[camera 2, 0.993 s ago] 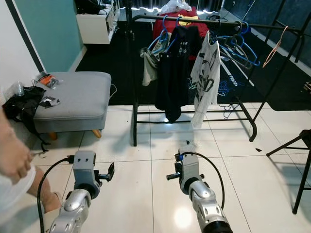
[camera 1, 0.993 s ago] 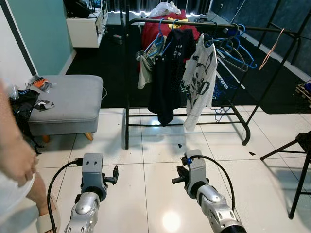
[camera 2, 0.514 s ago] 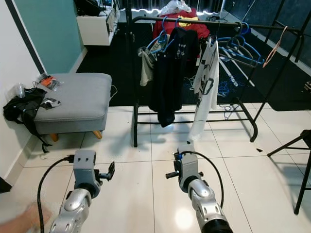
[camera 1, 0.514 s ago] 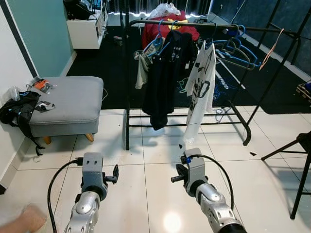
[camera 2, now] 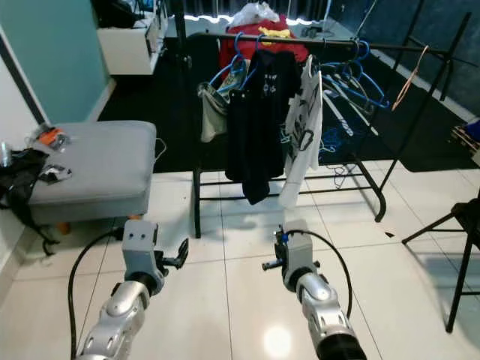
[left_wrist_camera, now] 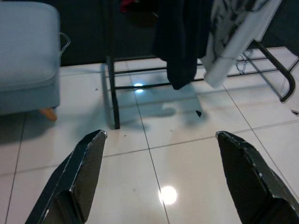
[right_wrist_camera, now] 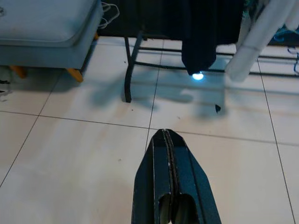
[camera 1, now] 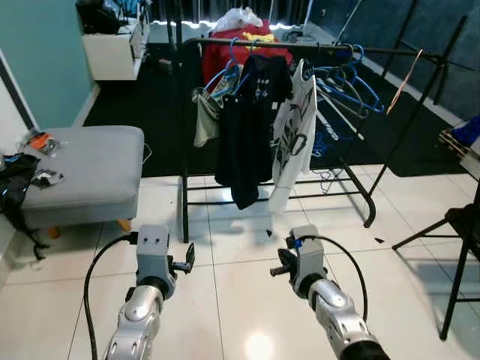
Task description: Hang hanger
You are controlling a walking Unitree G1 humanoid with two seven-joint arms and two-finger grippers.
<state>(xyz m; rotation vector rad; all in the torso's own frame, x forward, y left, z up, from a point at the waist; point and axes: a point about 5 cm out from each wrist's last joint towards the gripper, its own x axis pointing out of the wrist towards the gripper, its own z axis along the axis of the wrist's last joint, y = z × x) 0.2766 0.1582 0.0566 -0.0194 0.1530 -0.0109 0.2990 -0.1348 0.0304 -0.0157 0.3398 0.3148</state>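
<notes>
left wrist view had my left gripper (left_wrist_camera: 159, 179) spread wide with nothing but white tile floor (left_wrist_camera: 187, 172) between the fingers, and the right wrist view showed my right gripper (right_wrist_camera: 169, 186) pinched fully together, also carrying nothing. from the head camera both arms were held out low in front of me over the tiles, well short of anything to work on. off to my left sat a grey ottoman (camera 1: 71, 169) with some dark clutter at its near end. beyond the arms stood the black clothes rack (camera 1: 184, 195), its rail carrying a black garment (camera 1: 244, 131), a white printed shirt (camera 1: 289, 135) and a bunch of empty blue hangers (camera 1: 349, 82) hooked toward the right end. a dark chair (camera 1: 457, 240) stood at my far right. i judged the task as not begun in any visible way: neither gripper held a hanger, and the only hangers i could make out were already on the rail, so picking one up and hooking it on was all still ahead.
</notes>
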